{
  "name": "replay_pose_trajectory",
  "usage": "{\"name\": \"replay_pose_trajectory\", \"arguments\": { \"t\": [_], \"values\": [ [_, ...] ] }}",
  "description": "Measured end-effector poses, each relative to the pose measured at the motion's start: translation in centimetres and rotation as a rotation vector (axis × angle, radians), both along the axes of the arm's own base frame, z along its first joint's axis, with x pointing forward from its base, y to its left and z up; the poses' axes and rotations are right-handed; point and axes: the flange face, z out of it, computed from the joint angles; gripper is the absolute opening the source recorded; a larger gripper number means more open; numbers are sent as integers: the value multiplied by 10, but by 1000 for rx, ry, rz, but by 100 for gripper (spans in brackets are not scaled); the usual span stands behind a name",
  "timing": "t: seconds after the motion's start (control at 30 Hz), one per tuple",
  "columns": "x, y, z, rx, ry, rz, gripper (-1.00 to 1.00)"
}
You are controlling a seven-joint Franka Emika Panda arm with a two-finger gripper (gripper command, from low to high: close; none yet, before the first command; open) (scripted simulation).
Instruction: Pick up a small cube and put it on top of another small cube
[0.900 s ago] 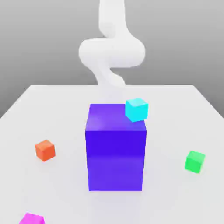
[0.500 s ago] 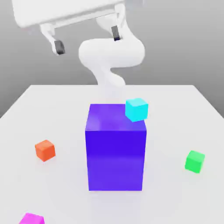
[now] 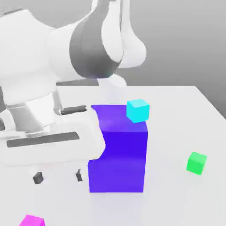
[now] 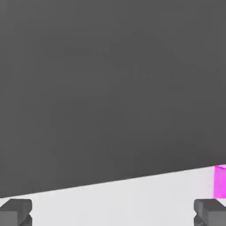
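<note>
**Mia:** What is the white robot arm (image 3: 66, 57) doing?

**Ben:** It is leaning low over the white counter (image 3: 176, 203), on the exterior view's left. Its gripper (image 3: 58, 176) is hanging just above the counter with its two dark fingertips (image 3: 38, 178) spread wide apart. Nothing is sitting between them.

**Mia:** Where are the little cubes?

**Ben:** The cyan cube (image 3: 138, 110) is sitting at the top back corner of the big purple block (image 3: 119, 159), on the side toward the exterior view's right. It is looking a bit tilted. The green cube (image 3: 196, 163) is lying on the counter, well apart from the block, on the exterior view's right. The pink cube (image 3: 32, 220) is peeking in at the near edge of the counter, on the exterior view's left, near the gripper but not touching it.

**Mia:** Is the hand view showing the pink cube too?

**Ben:** Yes, right at the edge, close to one fingertip.

**Mia:** Are you reading any words or labels?

**Ben:** No. The cubes, the block and the arm are all looking plain.
</note>
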Motion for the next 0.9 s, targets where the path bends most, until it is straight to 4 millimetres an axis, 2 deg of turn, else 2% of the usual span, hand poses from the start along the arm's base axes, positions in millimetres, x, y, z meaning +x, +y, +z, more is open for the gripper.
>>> {"name": "replay_pose_trajectory", "arguments": {
  "t": [0.17,0.33,0.43,0.47,0.63,0.67,0.73,0.8,0.83,0.9],
  "values": [
    [-7,-29,-55,-75,75,-32,0],
    [-17,-58,-99,-172,128,-51,0],
    [-18,-61,-145,-186,134,-51,0],
    [-19,-62,-156,-186,135,-52,-100],
    [-19,-62,-156,-185,135,-52,-100],
    [-19,-62,-161,-185,135,-53,-100],
    [-18,-62,-143,-187,134,-51,-100],
    [-18,-62,-113,-186,135,-52,-100],
    [-19,-51,-104,-182,138,-12,-100],
    [-20,-3,-104,-170,145,165,-100]
  ]
}}
